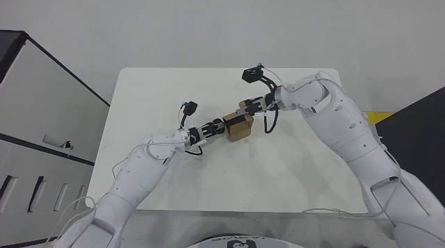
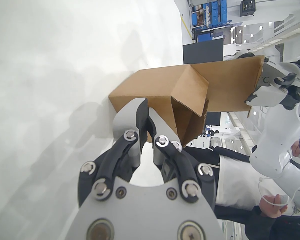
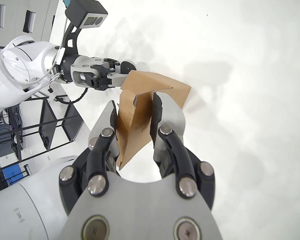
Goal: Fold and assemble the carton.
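Below both pincers: a white counter [image 1: 278, 178], its surface stretching out past each set of fingertips. Between the two pincers, near the counter's middle: a brown carton [image 1: 238, 128], half-formed, one flap folded inward, another end flap sticking out loose. Low over the counter or resting on it, contact unclear. Gripped from opposite ends. At one end, the left pincer [image 2: 147, 116], closed tight on the edge of a carton wall, dark pads pinching the cardboard from both sides, carton body reaching away in front of its fingertips. At the other end, the right pincer [image 3: 135, 113], clamped on a creased flap, cardboard wedged in a V between its pads and trailing back toward its wrist. Facing each other across the carton, fingertips near but apart.
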{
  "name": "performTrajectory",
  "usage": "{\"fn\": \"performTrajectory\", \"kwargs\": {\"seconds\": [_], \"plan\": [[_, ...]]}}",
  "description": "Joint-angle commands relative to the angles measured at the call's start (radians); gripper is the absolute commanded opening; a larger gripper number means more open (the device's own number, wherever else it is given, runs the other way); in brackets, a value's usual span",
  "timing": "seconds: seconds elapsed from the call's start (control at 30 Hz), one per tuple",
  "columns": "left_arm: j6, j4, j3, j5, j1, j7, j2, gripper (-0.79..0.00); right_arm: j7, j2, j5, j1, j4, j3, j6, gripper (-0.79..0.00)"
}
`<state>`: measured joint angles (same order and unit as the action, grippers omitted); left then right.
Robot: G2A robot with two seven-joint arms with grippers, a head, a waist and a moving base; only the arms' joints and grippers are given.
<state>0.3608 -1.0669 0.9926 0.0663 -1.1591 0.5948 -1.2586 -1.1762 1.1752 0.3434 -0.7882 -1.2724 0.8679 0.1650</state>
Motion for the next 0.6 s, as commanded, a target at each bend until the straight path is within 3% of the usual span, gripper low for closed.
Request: {"fn": "performTrajectory", "kwargs": {"seconds": [0.0,0.17,0.43,0.57], "plan": [[0.001,0.001,0.000,0.000,0.000,0.000,0.000,-0.785,-0.003,0.000,0.002,0.001,-0.005,-0.001,-0.001,-0.511],[0.003,0.002,0.001,0.001,0.000,-0.003,-0.001,-0.785,-0.012,-0.002,0.004,0.001,-0.020,0.000,-0.007,-0.443],[0.003,0.000,0.002,0.003,-0.001,-0.001,-0.001,-0.785,-0.003,-0.009,-0.070,-0.019,-0.017,0.038,0.004,-0.434],[0.002,-0.002,0.002,0.006,-0.002,0.000,-0.001,-0.785,0.012,-0.014,-0.118,-0.035,-0.006,0.064,0.019,-0.357]]}}
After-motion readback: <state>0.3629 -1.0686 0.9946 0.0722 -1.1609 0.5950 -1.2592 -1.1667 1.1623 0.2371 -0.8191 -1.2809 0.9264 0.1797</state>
